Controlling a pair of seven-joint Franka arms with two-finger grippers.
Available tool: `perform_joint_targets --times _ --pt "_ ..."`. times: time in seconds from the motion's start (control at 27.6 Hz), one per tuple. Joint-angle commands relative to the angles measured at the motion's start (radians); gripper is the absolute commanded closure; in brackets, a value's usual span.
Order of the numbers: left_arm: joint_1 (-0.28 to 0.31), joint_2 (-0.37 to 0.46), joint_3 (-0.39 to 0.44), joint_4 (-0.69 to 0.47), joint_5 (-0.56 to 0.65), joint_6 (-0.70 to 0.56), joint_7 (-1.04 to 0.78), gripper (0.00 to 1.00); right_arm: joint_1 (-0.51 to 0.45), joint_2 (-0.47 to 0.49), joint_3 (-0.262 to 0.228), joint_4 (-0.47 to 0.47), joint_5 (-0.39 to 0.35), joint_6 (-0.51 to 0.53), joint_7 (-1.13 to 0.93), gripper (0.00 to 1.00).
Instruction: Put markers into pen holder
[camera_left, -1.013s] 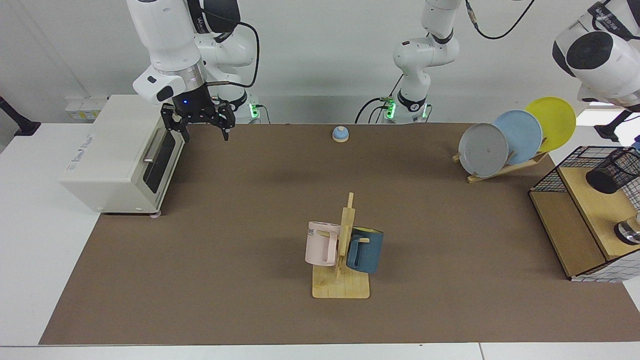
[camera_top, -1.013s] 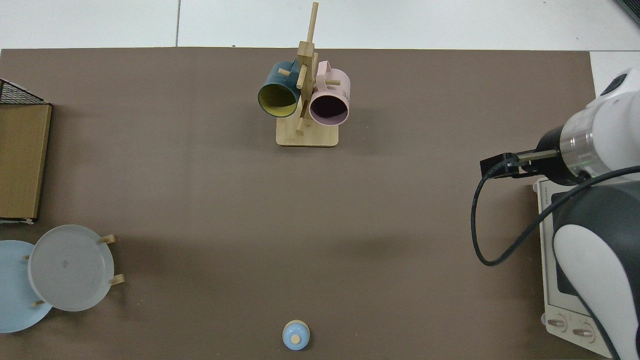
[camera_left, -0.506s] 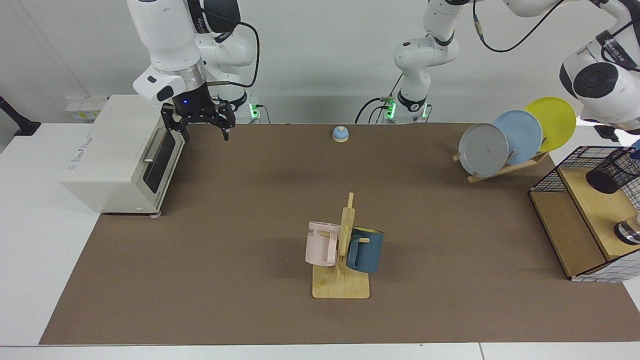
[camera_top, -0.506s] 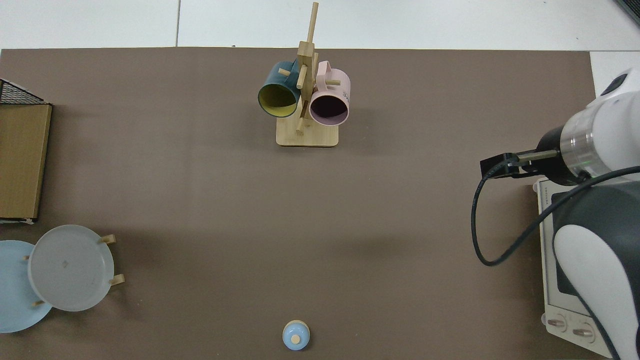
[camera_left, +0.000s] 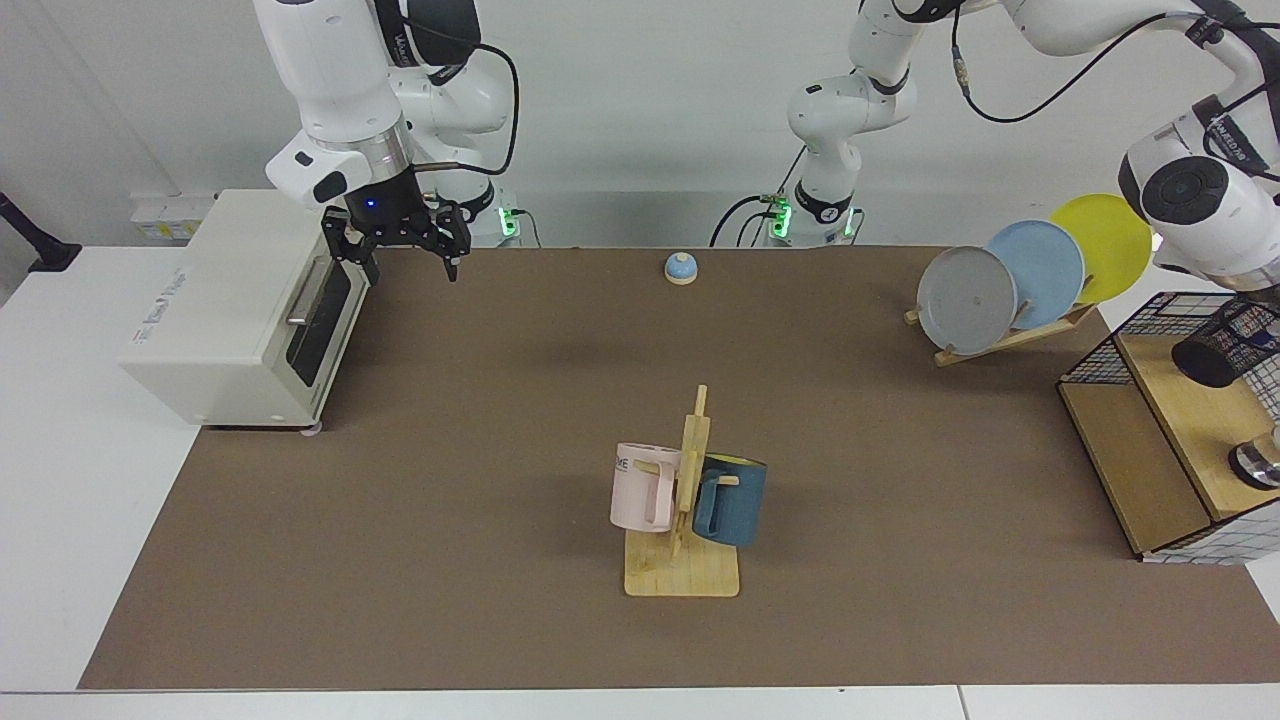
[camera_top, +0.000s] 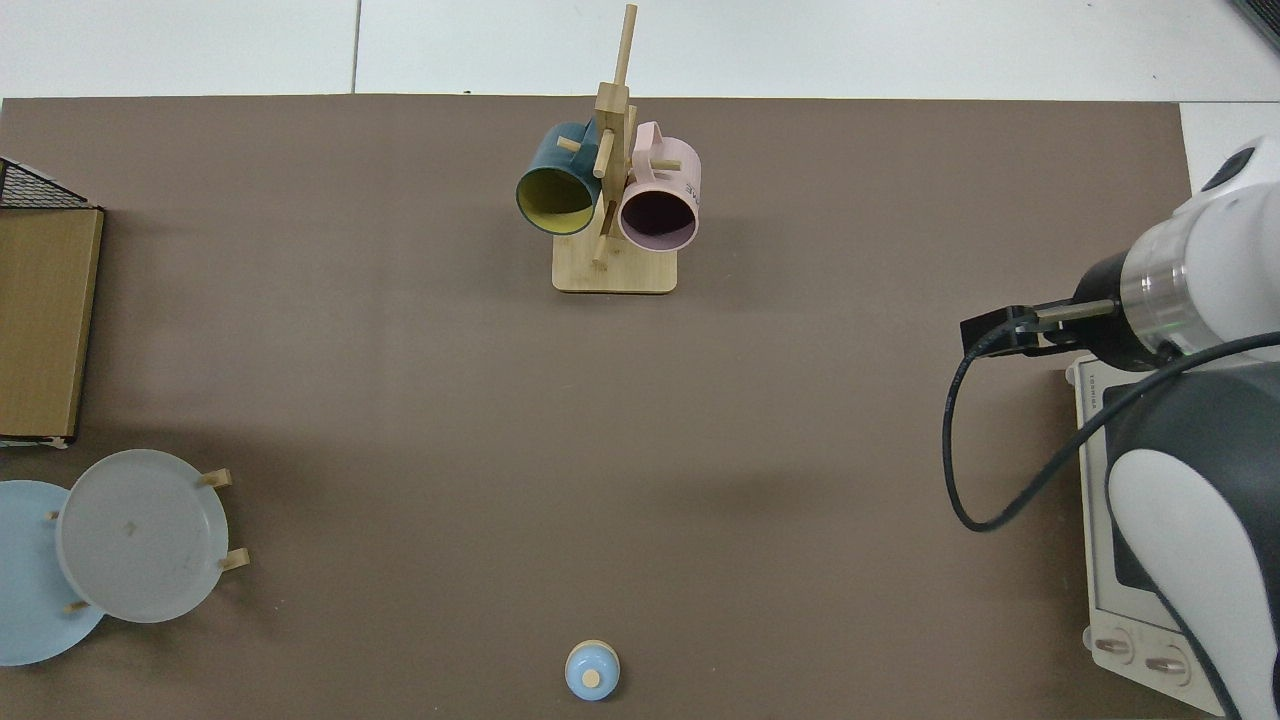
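Facing view: pen holder (camera_left: 1228, 346) stands upright on wooden shelf (camera_left: 1180, 410), right edge; light stiff mesh, take by rim. No marker visible. Left tool out of frame. Upper left, right tool (camera_left: 403, 243) waits by toaster oven (camera_left: 230, 310), fingers spread, empty.

Lighting: bright, even, overhead | shadows: soft, faint smudges cast on the bench (camera_left: 480, 420) | blur: none seen
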Motion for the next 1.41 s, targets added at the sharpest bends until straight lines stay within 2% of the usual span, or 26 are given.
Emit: perform_joint_targets --times 0.0,0.14,1.05,1.37 --pt "0.039 -0.012 -0.005 -0.043 -0.036 0.058 0.004 1.00 -0.016 0.001 0.010 0.010 0.011 -0.013 -0.021 0.00" --pt "0.047 -0.023 0.004 -0.079 -0.099 0.075 0.006 1.00 -0.016 0.001 0.010 0.010 0.011 -0.013 -0.021 0.00" --pt "0.042 -0.028 0.018 -0.091 -0.163 0.075 0.050 1.00 -0.016 0.001 0.010 0.010 0.011 -0.013 -0.021 0.00" --pt "0.042 -0.028 0.019 -0.091 -0.166 0.072 0.059 0.92 -0.016 0.001 0.009 0.010 0.011 -0.013 -0.021 0.00"
